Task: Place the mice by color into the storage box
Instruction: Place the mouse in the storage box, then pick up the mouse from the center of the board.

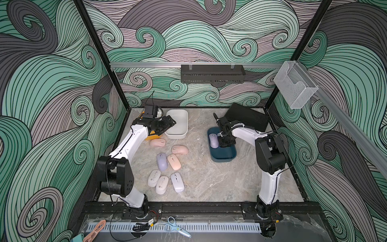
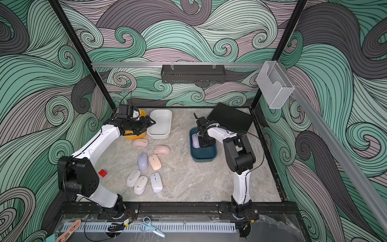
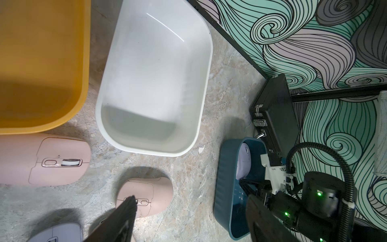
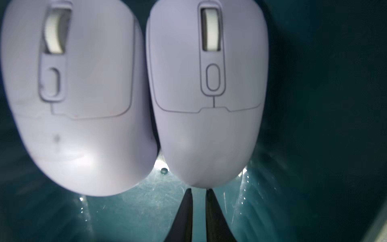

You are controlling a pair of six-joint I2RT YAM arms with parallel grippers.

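- At the front rail, nearest: pale blue plastic scissors point(image 1: 177, 227).
- On the grey marbled table point(image 1: 219, 184), in a row: off-white oval mouse point(image 1: 154, 178), second off-white mouse point(image 1: 162, 184) touching it, paler third mouse point(image 1: 177, 182) just beside.
- Behind them: lavender oval mouse point(image 1: 162, 161) just beside a pale pink oval mouse point(image 1: 174, 161); second pink mouse point(image 1: 180, 150) beyond; third pink mouse point(image 1: 157, 143) just beside the yellow plastic box point(image 3: 41, 62).
- Right side: dark teal plastic box point(image 1: 224, 154) holds a boxed lavender mouse point(image 4: 77, 117) and its boxed twin point(image 4: 209, 130), flank to flank. Right jaws are down inside, drawn nearly together, pinching nothing, tips just behind the twin's rear.
- Left jaws spread wide, holding nothing, hovering over the near corner of the white plastic box point(image 1: 178, 121).
- Farthest: black latched case point(image 1: 247, 118).
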